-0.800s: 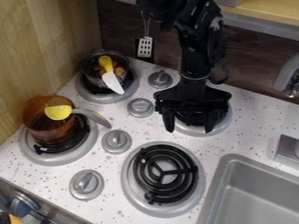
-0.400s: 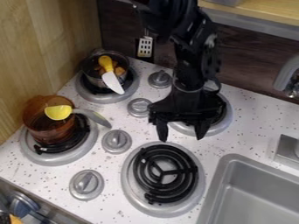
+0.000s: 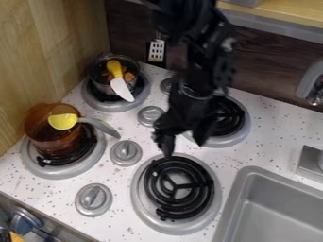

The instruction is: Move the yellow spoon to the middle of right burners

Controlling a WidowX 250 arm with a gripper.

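Gripper [image 3: 185,147]: I've swung slightly toward the knobs, twisting
Fingers: mine, spread, as far as I can judge through the blur
Yellow spoon [image 3: 63,121]: across the amber pot [image 3: 50,144]

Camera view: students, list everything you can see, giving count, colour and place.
Spoon: 1, yellow with grey handle, at the amber pot
Amber pot: 1, amber, front-left burner
Metal pot: 1, grey, back-left burner
Utensil: 1, yellow and white, on the metal pot
Burners: 4, black and grey, two left, two right
Stove knobs: 4, grey, among burners
Slotted tool: 1, white, back wall
Sink: 1, grey, lower right
Faucet: 1, grey, right edge
Counter: 1, speckled white, underneath
Arm: 1, black, from top
Gripper: 1, black, near front-right burner
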